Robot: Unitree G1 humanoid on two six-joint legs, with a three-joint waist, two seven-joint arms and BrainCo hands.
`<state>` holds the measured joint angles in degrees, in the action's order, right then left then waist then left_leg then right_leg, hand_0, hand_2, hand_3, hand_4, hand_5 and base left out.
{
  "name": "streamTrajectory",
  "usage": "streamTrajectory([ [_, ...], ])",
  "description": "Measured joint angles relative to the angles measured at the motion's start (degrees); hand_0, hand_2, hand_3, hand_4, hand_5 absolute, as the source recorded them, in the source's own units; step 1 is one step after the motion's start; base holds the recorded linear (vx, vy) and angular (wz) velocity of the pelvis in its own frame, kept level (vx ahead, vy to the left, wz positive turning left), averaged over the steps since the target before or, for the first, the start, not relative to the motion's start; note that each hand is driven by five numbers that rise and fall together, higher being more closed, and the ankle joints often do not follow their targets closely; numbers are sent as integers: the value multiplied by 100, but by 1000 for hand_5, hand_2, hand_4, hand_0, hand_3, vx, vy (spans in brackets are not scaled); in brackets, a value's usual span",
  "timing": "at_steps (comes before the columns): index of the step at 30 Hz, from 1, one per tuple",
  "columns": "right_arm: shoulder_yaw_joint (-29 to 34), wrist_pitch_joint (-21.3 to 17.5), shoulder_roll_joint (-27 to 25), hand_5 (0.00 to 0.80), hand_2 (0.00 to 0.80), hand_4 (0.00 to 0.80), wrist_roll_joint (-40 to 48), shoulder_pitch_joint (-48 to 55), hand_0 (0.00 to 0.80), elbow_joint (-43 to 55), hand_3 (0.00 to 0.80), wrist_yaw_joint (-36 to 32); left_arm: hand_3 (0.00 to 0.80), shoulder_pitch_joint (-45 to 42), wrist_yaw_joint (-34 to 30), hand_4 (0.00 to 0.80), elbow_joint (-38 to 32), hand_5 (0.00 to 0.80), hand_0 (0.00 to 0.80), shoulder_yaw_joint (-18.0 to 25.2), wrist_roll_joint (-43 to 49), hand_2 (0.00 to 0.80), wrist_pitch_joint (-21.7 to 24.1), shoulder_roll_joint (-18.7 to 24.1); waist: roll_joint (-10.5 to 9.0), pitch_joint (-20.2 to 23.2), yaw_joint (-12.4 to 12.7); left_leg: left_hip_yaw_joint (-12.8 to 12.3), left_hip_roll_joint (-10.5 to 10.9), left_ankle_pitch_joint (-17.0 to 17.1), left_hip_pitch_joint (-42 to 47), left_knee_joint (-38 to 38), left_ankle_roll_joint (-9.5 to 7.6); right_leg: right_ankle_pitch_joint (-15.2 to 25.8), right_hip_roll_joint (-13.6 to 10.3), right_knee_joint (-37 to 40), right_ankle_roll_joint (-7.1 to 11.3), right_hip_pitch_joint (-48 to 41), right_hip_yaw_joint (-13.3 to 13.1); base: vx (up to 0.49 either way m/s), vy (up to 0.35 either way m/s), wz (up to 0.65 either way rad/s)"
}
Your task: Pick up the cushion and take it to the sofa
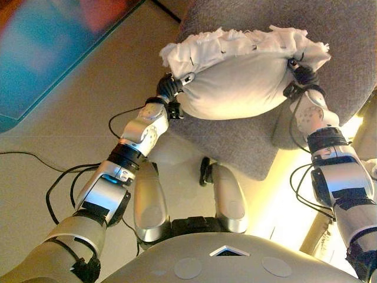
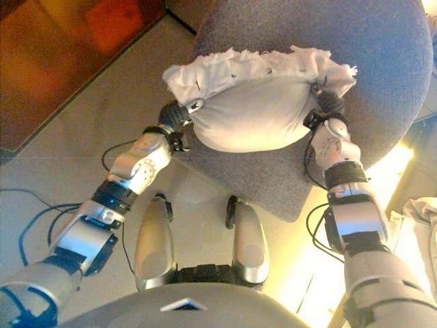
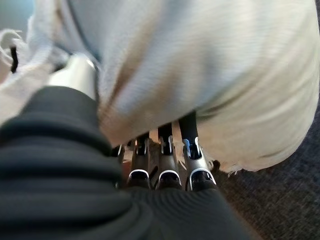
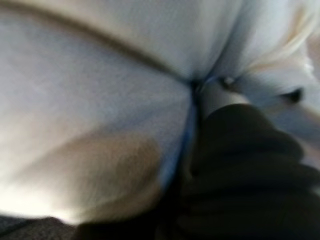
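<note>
I see the cushion, white with a frayed fringe along its far edge, held between both hands above the grey upholstered sofa. The sofa seat fills the far right of the scene; its near edge lies nearer to me than the cushion.

Left hand: it presses against the cushion's left end. In the left wrist view the fingers run under the cushion's fabric, and their tips are hidden beneath it. The thumb lies along the cushion's side near the fringe. I cannot tell whether these fingers are curled round the fabric or lying straight.

Right hand: it meets the cushion's right end, just below the fringe. In the right wrist view the dark ribbed cover sits tight against the cushion, and the fabric folds in around the hand. The fingers are buried in the fabric, so I cannot tell their state.

The pale floor extends to the near left. A glossy panel, coloured blue and red, lies at the far left on the floor.
</note>
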<state>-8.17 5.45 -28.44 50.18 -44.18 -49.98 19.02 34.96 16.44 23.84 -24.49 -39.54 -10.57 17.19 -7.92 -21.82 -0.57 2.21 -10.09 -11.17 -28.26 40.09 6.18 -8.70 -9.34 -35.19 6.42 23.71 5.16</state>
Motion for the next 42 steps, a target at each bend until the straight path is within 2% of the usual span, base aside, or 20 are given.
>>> streamTrajectory([
  [13,64,378,-87,0,0,0,4,33,0,-38,0,-148,0,-106,218,0,29,0,0,119,-127,0,27,143,1,1,10,-74,-43,-35,547,-208,83,-12,22,265,17,-551,37,55,7,0],
  [17,80,383,-136,0,0,0,6,75,0,-36,0,-161,0,-223,198,0,24,0,0,138,-175,0,108,191,9,10,12,-92,-50,-39,590,-238,78,-8,26,313,18,-598,34,30,2,-1],
  [19,103,344,-152,0,0,0,7,79,0,-6,0,65,0,-313,104,0,13,0,0,151,-170,0,129,206,16,19,13,-123,-54,-36,600,-255,77,-1,23,333,25,-601,25,7,49,-2],
  [21,376,161,-154,0,0,0,74,110,0,142,0,563,0,-473,-75,0,-63,0,0,151,-167,0,154,256,55,39,18,-194,-73,-21,620,-312,56,32,21,421,31,-621,8,4,101,-4],
  [25,872,-193,-299,0,0,0,70,252,0,312,0,1300,0,-958,-281,0,-366,0,0,222,-163,0,333,447,227,141,21,-321,-60,21,810,-563,2,230,9,901,109,-892,-7,25,115,-4],
  [30,1004,-161,-711,0,0,0,59,478,0,357,0,1300,0,-1254,-334,0,-403,0,0,555,-122,0,383,583,417,306,31,-460,-19,74,1208,-968,-49,492,-3,1577,176,-1395,-2,63,97,-2],
  [34,1330,-154,-1054,0,0,0,64,990,0,337,0,985,0,-1601,-511,0,-403,0,0,835,-192,0,426,652,412,668,29,-555,31,134,1518,-1360,-50,658,-11,2190,216,-1805,6,38,140,-1],
  [38,1530,-158,-1091,0,0,0,53,1566,0,344,0,864,0,-2049,-575,0,-415,0,0,1007,-316,0,612,646,336,1120,4,-698,136,281,1886,-1934,-29,855,-52,2860,229,-2162,-24,-50,155,-5],
  [42,1699,-180,-1098,0,0,0,57,2073,0,687,0,641,0,-2381,-800,0,-688,0,0,1080,-533,0,754,639,332,1218,-5,-824,215,483,2155,-2429,-7,982,-79,3218,222,-2324,-30,-82,147,-5],
])
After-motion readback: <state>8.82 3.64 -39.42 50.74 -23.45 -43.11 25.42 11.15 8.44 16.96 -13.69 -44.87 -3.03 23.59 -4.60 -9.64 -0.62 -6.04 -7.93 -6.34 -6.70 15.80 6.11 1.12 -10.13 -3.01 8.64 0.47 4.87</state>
